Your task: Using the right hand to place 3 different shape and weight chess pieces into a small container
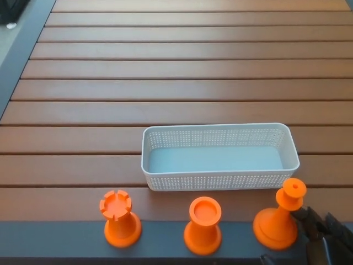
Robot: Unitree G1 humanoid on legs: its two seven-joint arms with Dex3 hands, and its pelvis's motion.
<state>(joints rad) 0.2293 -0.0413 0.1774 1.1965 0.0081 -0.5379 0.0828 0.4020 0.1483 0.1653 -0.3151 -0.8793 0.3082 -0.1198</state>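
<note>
One right hand (322, 234) touching bishop (278, 220).

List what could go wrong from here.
1. The right hand comes in low beside the rightmost chess piece, whose top is narrow: a nudge may topple it.
2. All three pieces stand at the table's near edge and could fall off.
3. The basket looks light and may slide.

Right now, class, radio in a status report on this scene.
Right hand open beside bishop-like piece. Left hand out of view. Basket empty. Path clear.
</note>
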